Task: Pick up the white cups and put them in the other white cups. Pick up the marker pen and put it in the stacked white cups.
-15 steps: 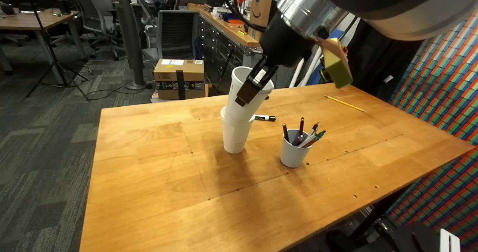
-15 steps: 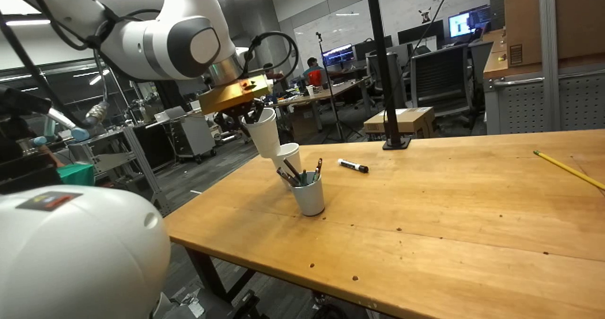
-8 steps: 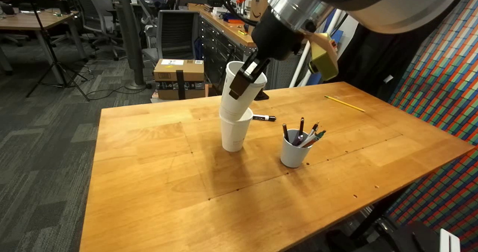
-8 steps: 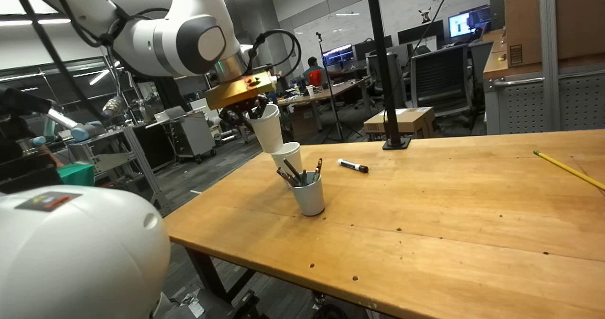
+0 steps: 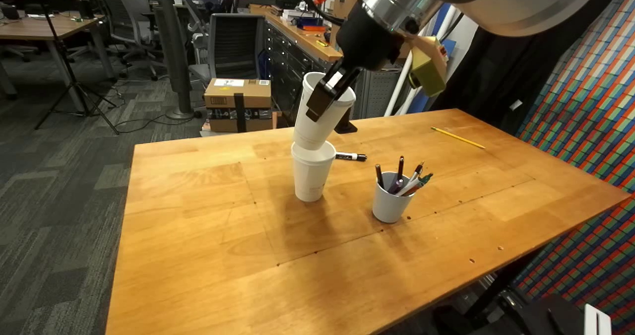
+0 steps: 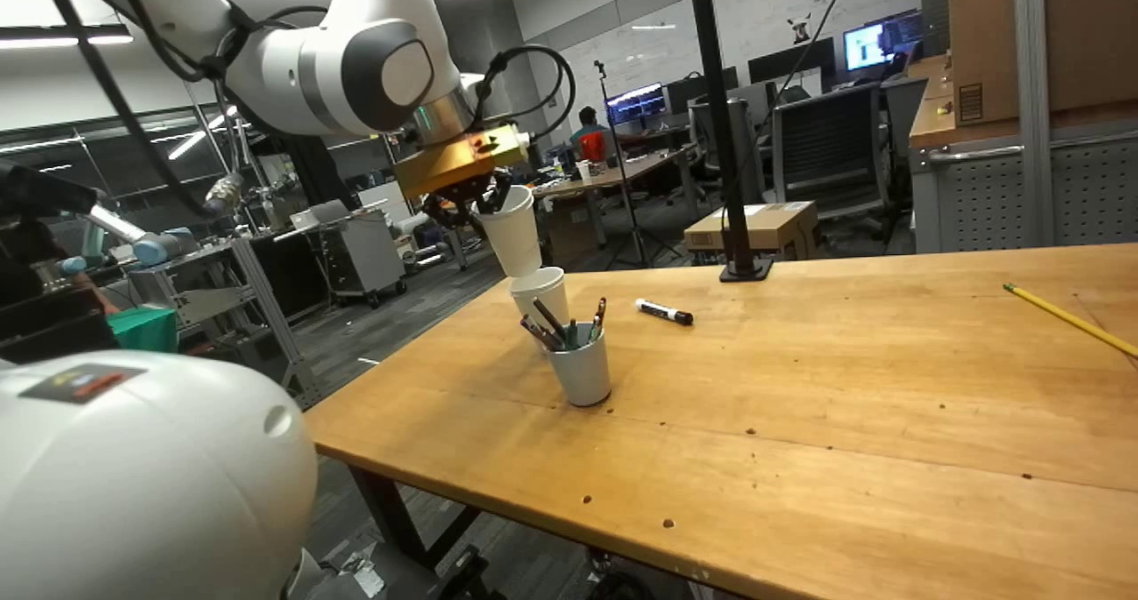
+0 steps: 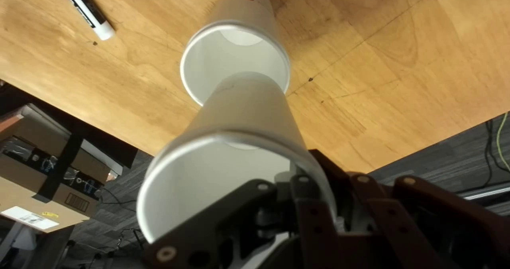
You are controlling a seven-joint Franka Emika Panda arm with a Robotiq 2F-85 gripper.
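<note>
My gripper is shut on the wall of a white cup, with one finger inside the cup and one outside; this shows in the wrist view. The held cup is tilted, mouth toward the gripper. Another white cup stands upright on the table, mouth up. In the wrist view the held cup's base overlaps the near part of the standing cup's mouth. Its base is around rim height; I cannot tell if they touch. The marker pen, black with a white end, lies on the table behind the standing cup.
A shorter greyish cup with several pens stands beside the standing cup, also in an exterior view. A yellow pencil lies farther off on the table. A black post rises at the table's edge.
The held cup and gripper have risen, so the held cup's base shows higher against the standing cup's rim. The standing cup has shifted slightly. The marker has not moved.
</note>
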